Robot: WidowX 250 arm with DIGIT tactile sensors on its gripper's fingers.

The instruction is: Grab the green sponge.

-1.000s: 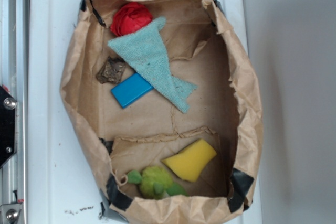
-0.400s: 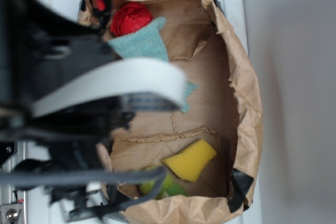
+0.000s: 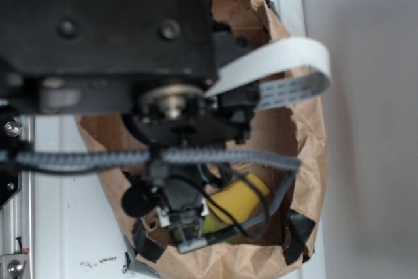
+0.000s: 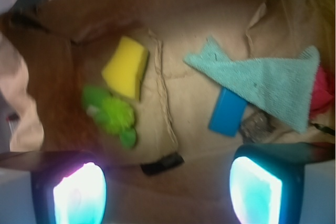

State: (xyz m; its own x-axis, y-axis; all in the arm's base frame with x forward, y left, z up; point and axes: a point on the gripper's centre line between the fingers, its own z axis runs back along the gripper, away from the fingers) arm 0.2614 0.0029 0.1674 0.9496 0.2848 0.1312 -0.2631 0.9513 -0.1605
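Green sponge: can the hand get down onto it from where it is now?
Probably yes. The green sponge lies flat and uncovered on the bag floor; the hand is open above. The plush toy touches one edge, so it may get nudged.

In the exterior view the black arm [image 3: 104, 37] fills the top and left, blurred, and covers most of the paper bag [image 3: 307, 142]. Most of the yellow sponge [image 3: 238, 197] shows past cables, and just a sliver of the green plush toy [image 3: 212, 225] beside it. In the wrist view the hand [image 4: 168, 192] is cut off at the bottom edge, its two fingertips [image 4: 79, 195] blurred and glowing. The red thing [image 4: 324, 90] is cut by the right edge and partly under the teal cloth [image 4: 268, 82]. The small dark object [image 4: 257, 125] beside the blue block [image 4: 227, 112] is too blurred to identify.
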